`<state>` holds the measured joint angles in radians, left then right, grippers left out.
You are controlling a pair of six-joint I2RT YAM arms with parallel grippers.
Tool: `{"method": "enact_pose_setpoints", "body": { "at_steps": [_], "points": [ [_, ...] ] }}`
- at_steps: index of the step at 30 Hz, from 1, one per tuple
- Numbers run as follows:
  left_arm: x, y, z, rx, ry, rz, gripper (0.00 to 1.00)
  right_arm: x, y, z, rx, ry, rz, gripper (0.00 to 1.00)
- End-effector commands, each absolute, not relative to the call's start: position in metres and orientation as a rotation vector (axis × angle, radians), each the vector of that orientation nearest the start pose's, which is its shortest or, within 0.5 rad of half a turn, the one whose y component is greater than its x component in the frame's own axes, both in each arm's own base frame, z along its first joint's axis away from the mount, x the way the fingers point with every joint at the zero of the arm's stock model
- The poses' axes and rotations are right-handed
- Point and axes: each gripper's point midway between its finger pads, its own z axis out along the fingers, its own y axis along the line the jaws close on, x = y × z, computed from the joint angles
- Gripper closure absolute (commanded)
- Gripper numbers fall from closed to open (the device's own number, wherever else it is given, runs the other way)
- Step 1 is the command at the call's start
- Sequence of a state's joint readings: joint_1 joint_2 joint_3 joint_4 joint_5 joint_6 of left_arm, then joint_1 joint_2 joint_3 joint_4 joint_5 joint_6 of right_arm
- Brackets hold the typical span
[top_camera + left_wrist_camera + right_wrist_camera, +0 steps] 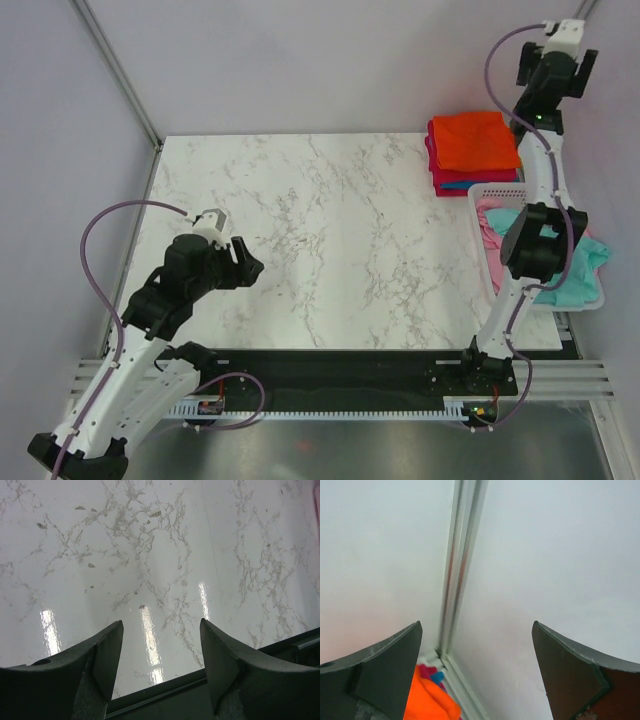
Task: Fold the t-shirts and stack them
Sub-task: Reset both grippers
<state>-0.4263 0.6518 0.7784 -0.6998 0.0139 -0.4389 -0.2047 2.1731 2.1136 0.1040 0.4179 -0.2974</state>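
A stack of folded t-shirts lies at the table's back right, a bright orange-red one [475, 140] on top of a magenta one [437, 170] and a blue one [462, 185]. My right gripper [556, 62] is raised above and behind the stack, near the wall corner. Its jaws are wide open and empty [476, 630]. In the right wrist view the orange-red shirt [427, 700] shows below the left finger, with magenta [425, 671] and blue [438, 676] edges behind it. My left gripper [243, 262] hovers over bare marble at the left, open with nothing in it [161, 630].
A white slotted basket [481, 196] at the right edge holds loose pink [495, 215] and teal [585, 262] shirts, partly hidden by the right arm. Enclosure walls meet at a metal post [457, 565] close behind the right gripper. A black rail [340, 365] runs along the near edge.
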Motion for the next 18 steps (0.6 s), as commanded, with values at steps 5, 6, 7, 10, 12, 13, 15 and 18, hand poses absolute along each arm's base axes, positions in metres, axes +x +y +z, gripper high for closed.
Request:
{"method": "enact_pose_setpoints", "body": {
  "at_steps": [5, 6, 7, 10, 12, 13, 15, 18],
  "points": [
    [0.209, -0.118, 0.213, 0.059, 2.115, -0.543, 0.30, 0.509, -0.122, 0.471, 0.421, 1.348, -0.199, 0.02],
    [0.208, -0.118, 0.214, 0.058, 2.111, -0.547, 0.30, 0.497, -0.111, 0.466, 0.449, 1.352, -0.175, 0.02],
    [0.208, -0.118, 0.215, 0.062, 2.106, -0.549, 0.30, 0.489, -0.101, 0.425, 0.478, 1.429, -0.180, 0.02],
    [0.208, -0.118, 0.215, 0.055, 2.107, -0.544, 0.30, 0.435, -0.050, 0.399, 0.526, 1.518, -0.026, 0.02],
    [0.208, -0.118, 0.214, 0.057, 2.113, -0.548, 0.30, 0.414, -0.015, 0.341, 0.534, 1.670, 0.077, 0.02],
    [0.208, -0.119, 0.216, 0.060, 2.108, -0.551, 0.30, 0.394, -0.008, 0.342, 0.541, 1.662, 0.114, 0.02],
    [0.206, -0.121, 0.218, 0.072, 2.102, -0.570, 0.30, 0.371, 0.009, 0.316, 0.547, 1.723, 0.179, 0.02],
    [0.207, -0.117, 0.222, 0.060, 2.082, -0.550, 0.28, 0.333, 0.014, 0.255, 0.579, 1.824, 0.195, 0.02]
  ]
}}
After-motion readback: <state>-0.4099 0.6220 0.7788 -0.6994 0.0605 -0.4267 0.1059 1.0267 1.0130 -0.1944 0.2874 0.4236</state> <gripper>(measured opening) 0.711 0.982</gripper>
